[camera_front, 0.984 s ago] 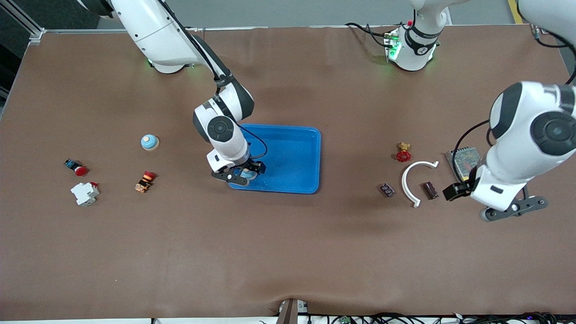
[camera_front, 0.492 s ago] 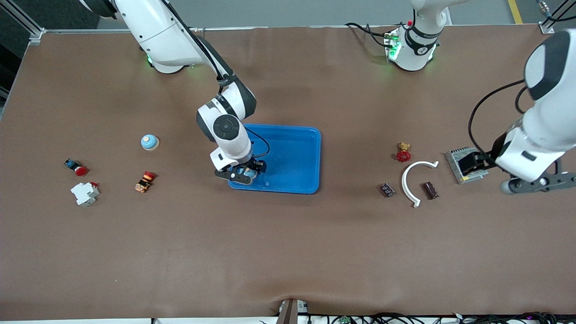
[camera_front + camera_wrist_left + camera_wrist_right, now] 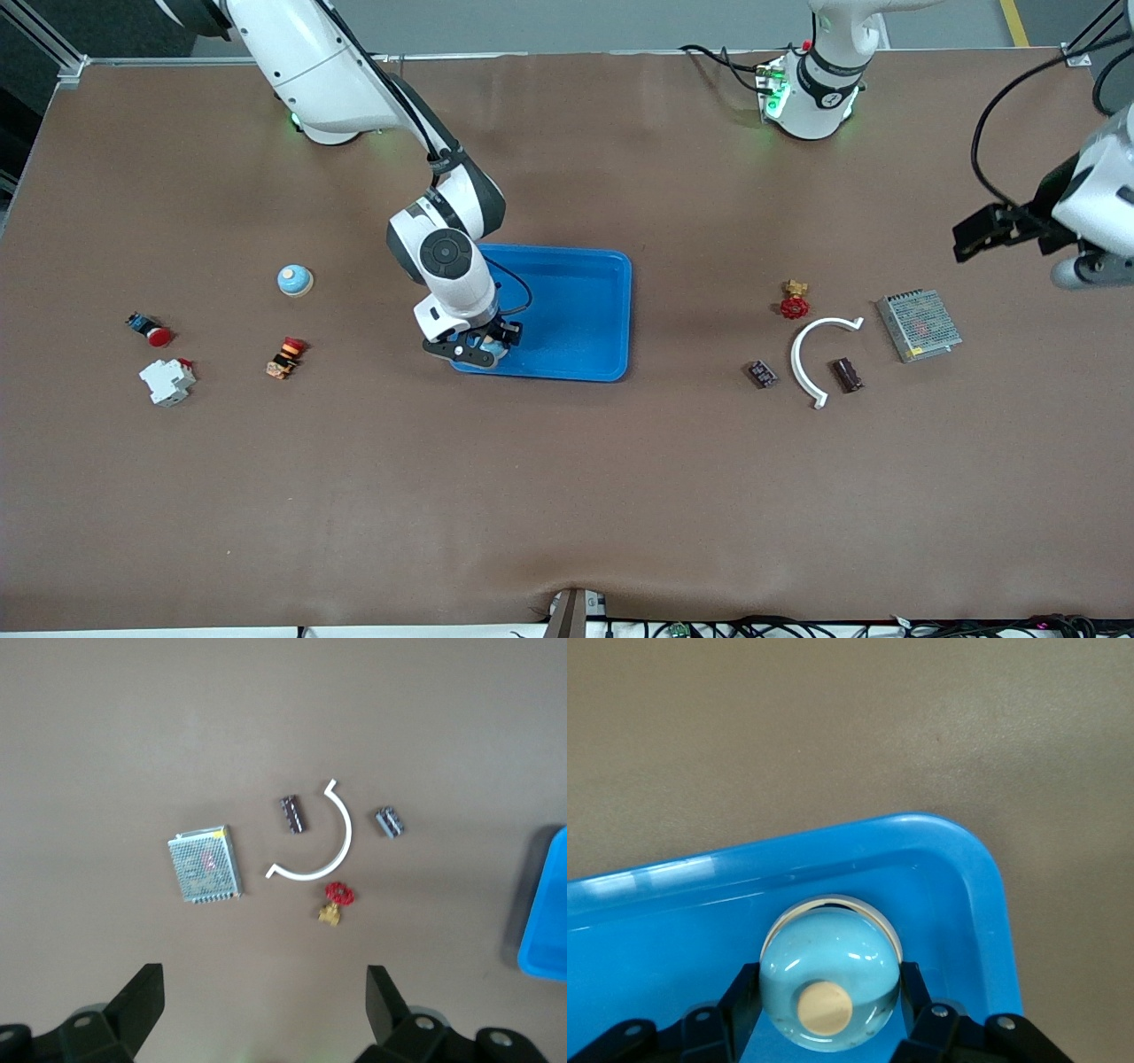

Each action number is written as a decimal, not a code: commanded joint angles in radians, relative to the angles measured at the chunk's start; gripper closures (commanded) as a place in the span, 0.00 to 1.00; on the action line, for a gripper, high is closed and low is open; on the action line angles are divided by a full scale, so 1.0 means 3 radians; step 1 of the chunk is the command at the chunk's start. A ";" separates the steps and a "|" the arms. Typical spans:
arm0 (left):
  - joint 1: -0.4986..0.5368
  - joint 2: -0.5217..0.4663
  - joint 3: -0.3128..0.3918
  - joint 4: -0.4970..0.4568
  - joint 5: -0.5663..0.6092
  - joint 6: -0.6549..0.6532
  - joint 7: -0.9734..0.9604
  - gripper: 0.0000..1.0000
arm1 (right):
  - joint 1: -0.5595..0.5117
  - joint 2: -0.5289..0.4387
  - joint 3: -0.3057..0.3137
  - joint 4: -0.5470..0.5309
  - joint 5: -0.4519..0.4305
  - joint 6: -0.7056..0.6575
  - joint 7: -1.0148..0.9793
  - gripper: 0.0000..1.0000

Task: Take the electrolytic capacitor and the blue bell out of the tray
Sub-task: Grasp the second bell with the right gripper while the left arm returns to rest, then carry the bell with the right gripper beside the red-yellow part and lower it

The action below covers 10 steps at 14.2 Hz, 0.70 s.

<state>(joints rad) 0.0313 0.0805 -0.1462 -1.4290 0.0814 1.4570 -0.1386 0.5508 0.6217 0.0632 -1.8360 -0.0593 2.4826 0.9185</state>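
Observation:
A light blue bell (image 3: 830, 974) with a tan button sits in the corner of the blue tray (image 3: 585, 266) nearest the front camera, toward the right arm's end. My right gripper (image 3: 478, 348) is shut on it, with a finger pressed on each side of the dome (image 3: 830, 992). A second blue bell (image 3: 294, 280) stands on the table toward the right arm's end. Two dark capacitors (image 3: 762, 373) (image 3: 846, 374) lie toward the left arm's end, also seen as capacitors (image 3: 390, 822) (image 3: 293, 813). My left gripper (image 3: 1094, 270) hangs open and empty (image 3: 263, 1010) high over that end.
Between the capacitors lies a white curved strip (image 3: 811, 346). A red valve (image 3: 795, 304) and a metal mesh box (image 3: 919, 324) sit close by. Toward the right arm's end lie a red push button (image 3: 151, 330), a white breaker (image 3: 166, 381) and an orange button (image 3: 285, 356).
My right gripper has closed its fingers on the bell in the tray. My left arm has risen and swung away from the capacitors toward the table's end, still open.

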 commanded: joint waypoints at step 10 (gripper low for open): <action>-0.0212 -0.0452 0.0329 -0.0427 -0.0241 -0.0030 0.0140 0.00 | -0.0613 -0.0461 -0.0001 -0.0107 -0.0063 -0.0728 -0.1055 1.00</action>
<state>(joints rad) -0.0290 -0.0381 -0.0552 -1.5385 0.0280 1.4451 -0.1111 0.4270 0.5262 0.0474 -1.8071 -0.0604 2.2540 0.6814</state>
